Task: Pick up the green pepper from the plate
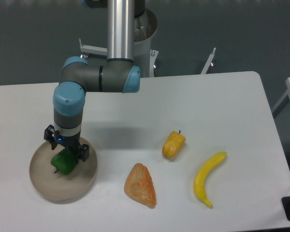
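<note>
The green pepper (64, 162) lies in the beige-tan plate (46, 186) at the table's front left. My gripper (66, 153) stands straight down over the plate, right on top of the pepper, with its fingers reaching down towards it. The fingers are open and do not press on the pepper. The pepper still rests on the plate.
A yellow-orange pepper (173, 145) lies right of the middle. An orange triangular pastry (141, 186) lies near the front edge. A yellow banana (208, 179) lies further right. The arm's base column (121, 29) stands at the back.
</note>
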Action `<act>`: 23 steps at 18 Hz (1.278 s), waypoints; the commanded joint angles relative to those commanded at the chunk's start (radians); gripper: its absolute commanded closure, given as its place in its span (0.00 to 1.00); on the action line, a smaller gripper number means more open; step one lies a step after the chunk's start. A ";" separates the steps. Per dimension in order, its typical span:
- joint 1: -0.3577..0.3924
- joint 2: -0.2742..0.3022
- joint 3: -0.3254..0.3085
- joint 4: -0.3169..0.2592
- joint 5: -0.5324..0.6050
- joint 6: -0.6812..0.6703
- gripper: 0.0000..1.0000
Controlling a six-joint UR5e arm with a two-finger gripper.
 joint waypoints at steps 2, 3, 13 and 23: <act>0.000 0.000 -0.002 0.003 0.000 0.002 0.46; -0.002 0.000 -0.002 0.003 -0.002 0.003 0.52; 0.006 0.020 0.008 0.002 -0.005 0.017 0.60; 0.188 0.109 0.044 -0.098 0.000 0.294 0.61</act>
